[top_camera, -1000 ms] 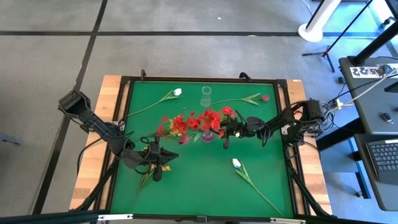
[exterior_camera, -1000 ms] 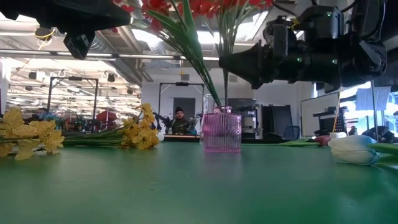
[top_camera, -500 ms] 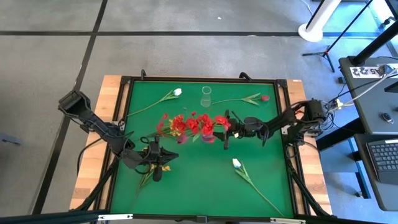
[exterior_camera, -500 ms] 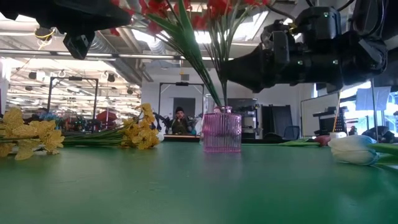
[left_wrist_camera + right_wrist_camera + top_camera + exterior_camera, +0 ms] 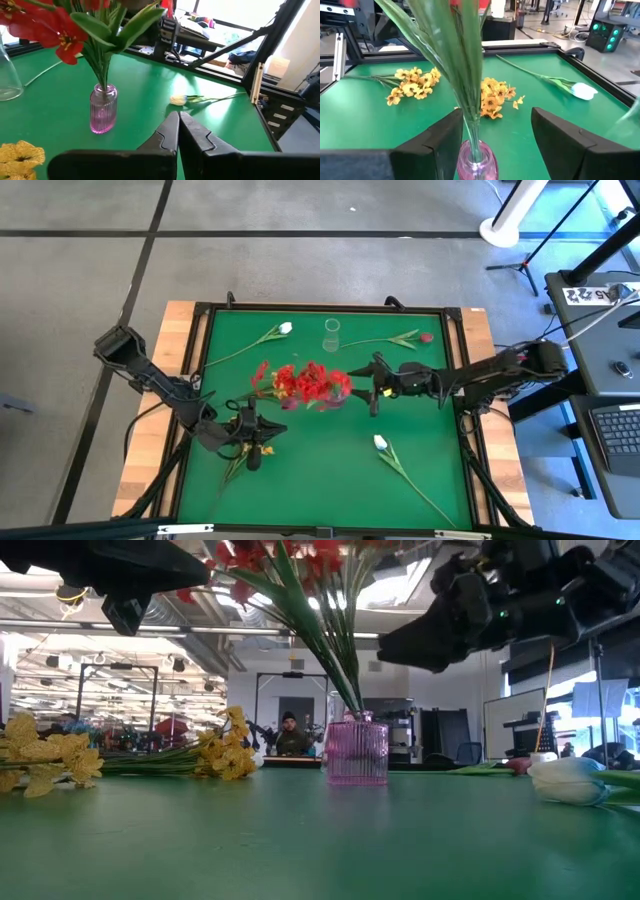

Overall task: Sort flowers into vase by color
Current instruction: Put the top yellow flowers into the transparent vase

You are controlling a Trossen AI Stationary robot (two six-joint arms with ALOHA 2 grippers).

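Red flowers (image 5: 305,382) stand with their stems (image 5: 465,80) in the pink ribbed vase (image 5: 357,750), blossoms leaning toward the table's left. My right gripper (image 5: 372,386) is open just right of the vase; its fingers (image 5: 442,137) stand on either side of the stems, apart from them. My left gripper (image 5: 250,442) is shut and holds nothing. It hovers over yellow flowers (image 5: 243,458) lying on the mat near the left. A second yellow bunch (image 5: 414,82) lies beside them.
A clear glass vase (image 5: 332,333) stands at the far middle. A white tulip (image 5: 285,328) lies far left, a dark red tulip (image 5: 425,337) far right, and another white tulip (image 5: 380,442) near right. A black frame (image 5: 460,370) rims the green mat.
My right gripper has opened and let go of the red flowers' stems, then drawn back a little toward the table's right edge, its fingers tipping downward in the low view. The red blossoms have swung toward the left and bunched over the pink vase.
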